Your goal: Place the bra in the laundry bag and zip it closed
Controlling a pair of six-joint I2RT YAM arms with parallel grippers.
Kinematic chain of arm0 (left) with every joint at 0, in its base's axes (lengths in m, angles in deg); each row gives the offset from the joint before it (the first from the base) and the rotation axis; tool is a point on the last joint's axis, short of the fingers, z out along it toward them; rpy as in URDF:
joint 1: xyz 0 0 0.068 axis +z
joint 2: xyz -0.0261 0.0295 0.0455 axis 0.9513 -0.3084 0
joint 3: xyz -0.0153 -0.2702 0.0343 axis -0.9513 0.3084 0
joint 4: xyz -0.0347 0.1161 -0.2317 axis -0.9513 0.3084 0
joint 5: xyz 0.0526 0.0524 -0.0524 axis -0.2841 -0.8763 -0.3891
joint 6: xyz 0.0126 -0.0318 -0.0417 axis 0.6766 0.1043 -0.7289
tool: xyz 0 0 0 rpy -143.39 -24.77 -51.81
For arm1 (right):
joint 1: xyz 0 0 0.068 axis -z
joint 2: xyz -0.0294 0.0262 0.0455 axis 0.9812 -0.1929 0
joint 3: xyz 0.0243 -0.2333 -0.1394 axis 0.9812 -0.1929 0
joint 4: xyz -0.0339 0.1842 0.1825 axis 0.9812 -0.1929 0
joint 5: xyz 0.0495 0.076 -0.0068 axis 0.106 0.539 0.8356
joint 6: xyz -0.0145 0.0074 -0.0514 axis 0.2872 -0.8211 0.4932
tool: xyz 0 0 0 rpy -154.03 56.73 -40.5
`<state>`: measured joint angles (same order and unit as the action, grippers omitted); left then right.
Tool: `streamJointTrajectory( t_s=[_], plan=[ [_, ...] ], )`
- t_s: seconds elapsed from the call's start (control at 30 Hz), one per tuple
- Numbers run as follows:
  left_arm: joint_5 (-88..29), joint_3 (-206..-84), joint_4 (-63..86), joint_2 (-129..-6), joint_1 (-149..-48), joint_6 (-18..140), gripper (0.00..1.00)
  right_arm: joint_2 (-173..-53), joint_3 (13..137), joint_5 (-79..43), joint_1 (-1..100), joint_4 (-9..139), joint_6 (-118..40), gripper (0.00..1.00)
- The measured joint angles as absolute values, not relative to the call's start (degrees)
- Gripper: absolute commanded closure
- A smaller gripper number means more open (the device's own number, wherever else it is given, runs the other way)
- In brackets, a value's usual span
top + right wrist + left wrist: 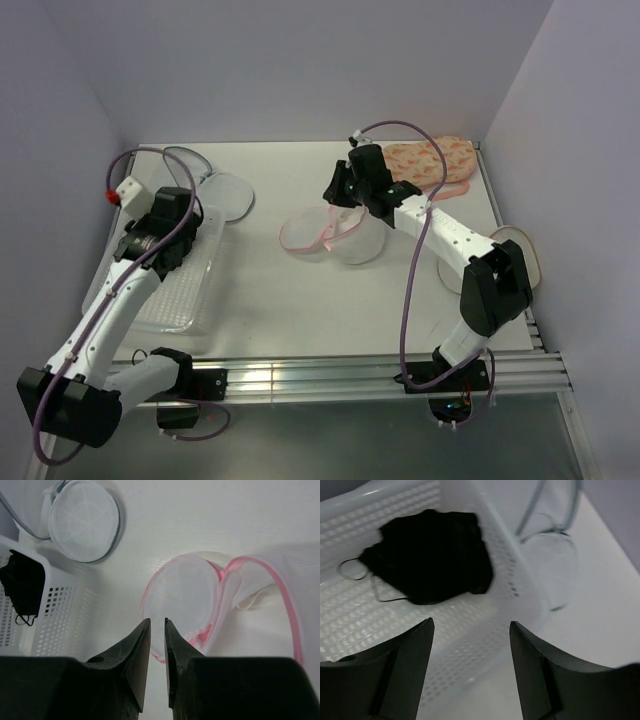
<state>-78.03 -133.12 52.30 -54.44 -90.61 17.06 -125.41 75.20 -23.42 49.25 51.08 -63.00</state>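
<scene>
Inside perforated basket [470, 630], crumpled black bra [432, 555]

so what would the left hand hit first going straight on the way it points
Probably the perforated floor of the white basket, just short of the bra; depth is unclear.

Bright even light, soft shadows, wrist views slightly blurred
</scene>
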Motion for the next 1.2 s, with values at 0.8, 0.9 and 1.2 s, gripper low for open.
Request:
streamJointTrajectory(
  t_s=[0.8, 0.9, 1.2],
  plan=[
    [-71.30, -131.48, 35.98, -78.05, -68.25, 16.21, 0.27, -97.91, 52.32, -25.49, 37.45, 53.64, -64.29, 0.71],
    [-70.10, -132.39, 34.18, -80.39, -68.18, 16.23, 0.30, -94.81, 48.67, -26.15, 36.62, 53.88, -64.77, 0.70],
    [-67.89, -132.48, 32.48, -84.47, -68.12, 15.73, 0.56, -90.00, 44.67, -28.38, 36.46, 53.86, -65.62, 0.70]
  ],
)
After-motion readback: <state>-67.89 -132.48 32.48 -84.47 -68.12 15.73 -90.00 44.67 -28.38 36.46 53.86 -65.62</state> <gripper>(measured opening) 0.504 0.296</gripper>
